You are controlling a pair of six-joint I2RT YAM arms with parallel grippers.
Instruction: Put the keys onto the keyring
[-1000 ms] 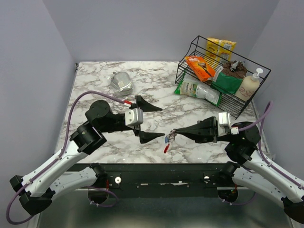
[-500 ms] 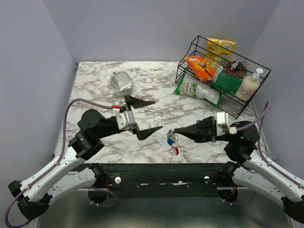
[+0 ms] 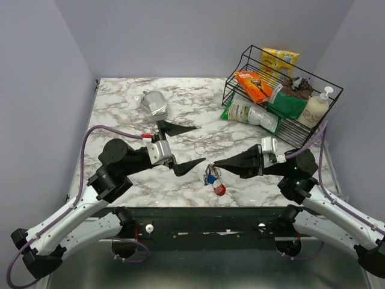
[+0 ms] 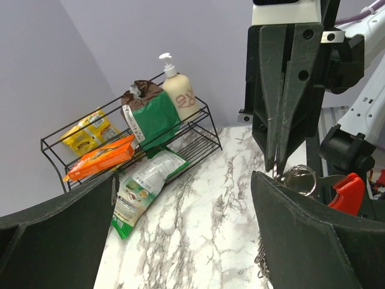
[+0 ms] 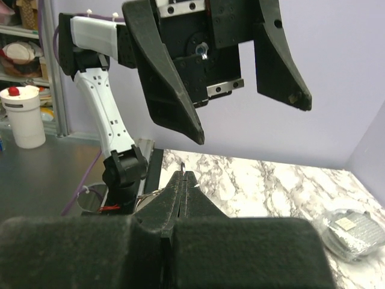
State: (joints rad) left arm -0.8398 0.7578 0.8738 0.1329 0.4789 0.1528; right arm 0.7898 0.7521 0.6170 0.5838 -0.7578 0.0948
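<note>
Both tips of the right gripper (image 3: 212, 165) are pinching the keyring (image 3: 212, 179), dangling it just right of the wide-open left gripper (image 3: 199, 145) near the worktop's (image 3: 120, 102) front edge.

A white worktop (image 3: 120, 102) veined in grey carries a crumpled silver foil pouch (image 3: 154, 105) near its far left. At the far right stands a black wire rack (image 3: 287, 127), tilted back in two tiers. Yellow boxes (image 3: 280, 60) sit in the upper tier with an orange packet (image 3: 254, 85) leaning in front of them. Lower down are a green bag with a brown top (image 3: 289, 99), a cream pump bottle (image 3: 317, 108) and a green-and-white pouch (image 3: 251, 114) lying flat at the rack's front edge.
</note>
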